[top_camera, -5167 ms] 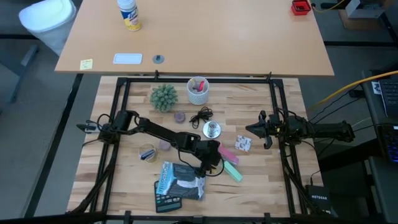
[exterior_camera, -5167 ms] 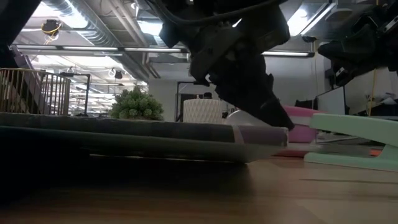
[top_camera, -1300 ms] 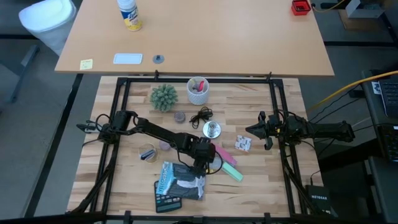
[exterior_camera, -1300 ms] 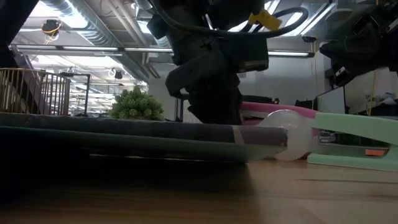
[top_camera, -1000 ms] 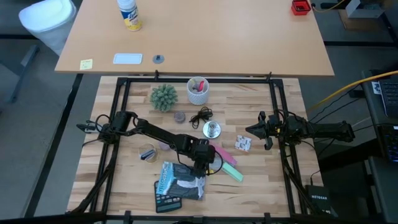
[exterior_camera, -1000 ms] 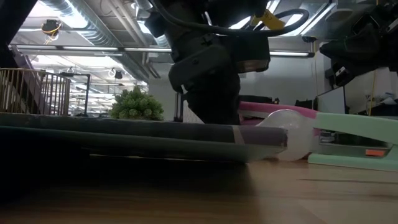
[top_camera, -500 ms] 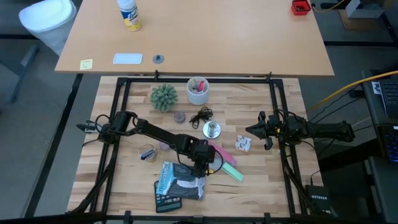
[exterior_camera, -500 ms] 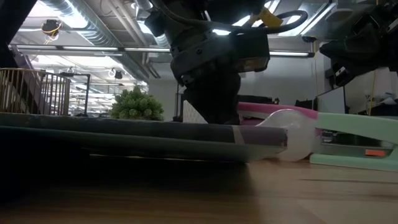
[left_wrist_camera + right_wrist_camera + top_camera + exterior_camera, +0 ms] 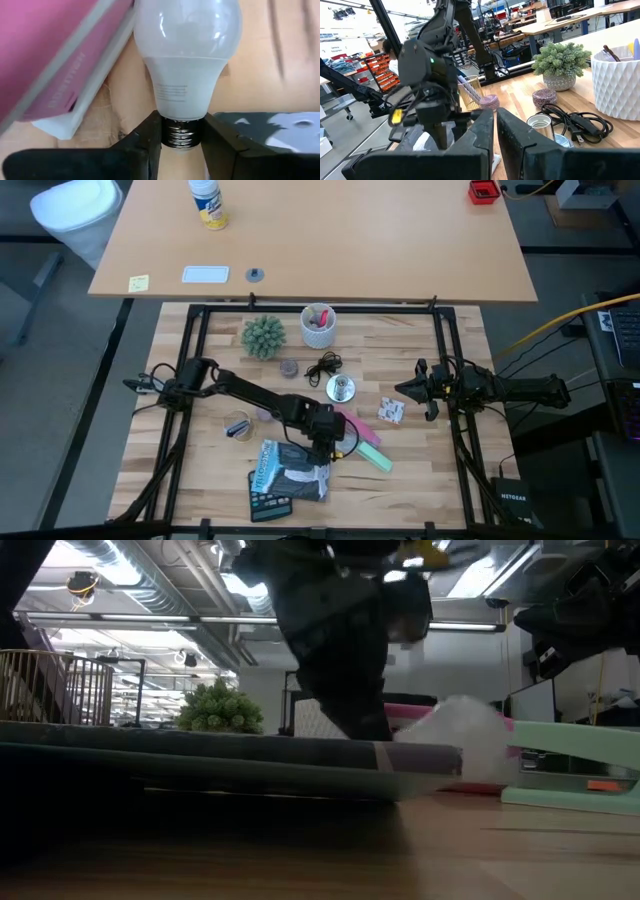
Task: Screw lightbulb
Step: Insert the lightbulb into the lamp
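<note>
Fingers of the left gripper (image 9: 182, 137) clasp the silvery screw base of the lightbulb (image 9: 186, 60), which we see held low over the wooden table (image 9: 440, 470) near its middle, just beside a pink stapler (image 9: 47, 55) and a green stapler (image 9: 375, 457). From above, we find that gripper (image 9: 330, 442) at the edge of a dark packet (image 9: 290, 470). The right gripper (image 9: 412, 391) hovers well apart over the table's right side, its fingers (image 9: 517, 137) nearly touching and empty.
</note>
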Action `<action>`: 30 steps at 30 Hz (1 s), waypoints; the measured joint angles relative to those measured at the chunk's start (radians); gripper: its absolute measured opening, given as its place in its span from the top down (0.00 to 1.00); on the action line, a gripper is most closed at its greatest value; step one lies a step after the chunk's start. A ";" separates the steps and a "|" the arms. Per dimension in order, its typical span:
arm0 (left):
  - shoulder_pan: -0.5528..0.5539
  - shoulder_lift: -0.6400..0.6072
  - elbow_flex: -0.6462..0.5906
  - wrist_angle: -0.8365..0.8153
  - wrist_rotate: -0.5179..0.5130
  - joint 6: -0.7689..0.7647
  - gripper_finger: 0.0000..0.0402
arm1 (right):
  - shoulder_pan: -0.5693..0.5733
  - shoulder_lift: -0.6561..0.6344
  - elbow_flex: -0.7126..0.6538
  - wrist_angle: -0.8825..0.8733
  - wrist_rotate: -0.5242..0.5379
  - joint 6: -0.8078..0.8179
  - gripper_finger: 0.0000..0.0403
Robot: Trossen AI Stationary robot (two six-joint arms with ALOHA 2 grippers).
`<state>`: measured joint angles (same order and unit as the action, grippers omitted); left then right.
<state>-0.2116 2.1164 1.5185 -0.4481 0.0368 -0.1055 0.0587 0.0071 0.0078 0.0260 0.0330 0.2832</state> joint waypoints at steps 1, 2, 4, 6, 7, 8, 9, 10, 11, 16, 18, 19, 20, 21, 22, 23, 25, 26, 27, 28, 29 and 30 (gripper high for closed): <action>-0.001 -0.010 0.000 -0.001 0.000 -0.003 0.75 | 0.000 0.000 0.000 0.000 0.000 0.000 0.93; -0.001 -0.023 0.000 -0.005 0.000 -0.012 0.76 | 0.000 0.000 0.000 0.000 0.000 0.000 0.93; -0.004 -0.046 0.000 -0.008 0.000 -0.027 0.76 | 0.000 0.000 0.000 0.000 0.000 0.000 0.93; -0.005 -0.069 0.000 -0.012 0.000 -0.046 0.76 | 0.000 0.000 0.000 0.000 0.000 0.000 0.93; -0.006 -0.082 0.000 -0.014 0.000 -0.054 0.75 | 0.000 0.000 0.000 0.001 0.000 0.000 0.93; -0.008 -0.095 0.000 -0.014 -0.001 -0.064 0.75 | 0.000 0.000 0.000 0.001 0.000 0.000 0.93; -0.011 -0.108 0.000 -0.011 -0.001 -0.069 0.74 | 0.000 0.000 0.000 0.001 0.000 0.000 0.93; -0.011 -0.120 0.000 -0.006 -0.002 -0.075 0.74 | 0.000 0.000 0.000 0.001 0.000 0.000 0.93; -0.011 -0.131 0.000 -0.005 -0.003 -0.080 0.74 | 0.000 0.000 0.000 0.001 0.000 0.000 0.93; -0.011 -0.182 0.000 0.015 -0.032 -0.108 0.75 | 0.000 0.000 0.000 0.001 0.000 0.002 0.93; -0.011 -0.199 0.000 0.032 -0.048 -0.108 0.75 | 0.000 0.000 0.000 0.001 0.000 0.017 0.93; -0.010 -0.202 0.000 0.035 -0.062 -0.107 0.75 | 0.000 0.000 0.000 0.001 0.000 0.028 0.93; -0.009 -0.207 0.000 0.048 -0.075 -0.107 0.74 | 0.000 0.000 0.000 0.001 0.000 0.034 0.93; -0.009 -0.212 0.000 0.052 -0.091 -0.104 0.74 | 0.000 0.000 0.000 0.001 0.000 0.035 0.93; -0.007 -0.215 0.000 0.050 -0.108 -0.104 0.74 | 0.000 0.000 0.000 0.001 0.000 0.036 0.93; -0.004 -0.220 0.000 0.056 -0.126 -0.104 0.74 | 0.000 0.000 0.000 0.001 0.000 0.036 0.93; 0.002 -0.229 0.000 0.058 -0.163 -0.105 0.75 | 0.000 0.000 0.000 0.001 0.000 0.038 0.93; 0.005 -0.230 0.000 0.067 -0.181 -0.105 0.75 | 0.000 0.000 0.000 0.001 0.000 0.038 0.93; 0.010 -0.231 0.000 0.077 -0.199 -0.105 0.75 | 0.000 0.000 0.000 0.001 0.000 0.038 0.93; 0.016 -0.233 0.000 0.080 -0.214 -0.105 0.75 | 0.000 0.000 0.000 0.001 0.000 0.038 0.93; 0.023 -0.234 0.000 0.082 -0.226 -0.105 0.75 | 0.000 0.000 0.000 0.001 0.000 0.038 0.93; 0.030 -0.235 0.000 0.093 -0.237 -0.111 0.74 | 0.000 0.000 0.000 0.001 0.000 0.038 0.93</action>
<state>-0.1817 1.8818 1.5185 -0.3554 -0.2002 -0.2160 0.0586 0.0067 0.0079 0.0273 0.0333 0.3210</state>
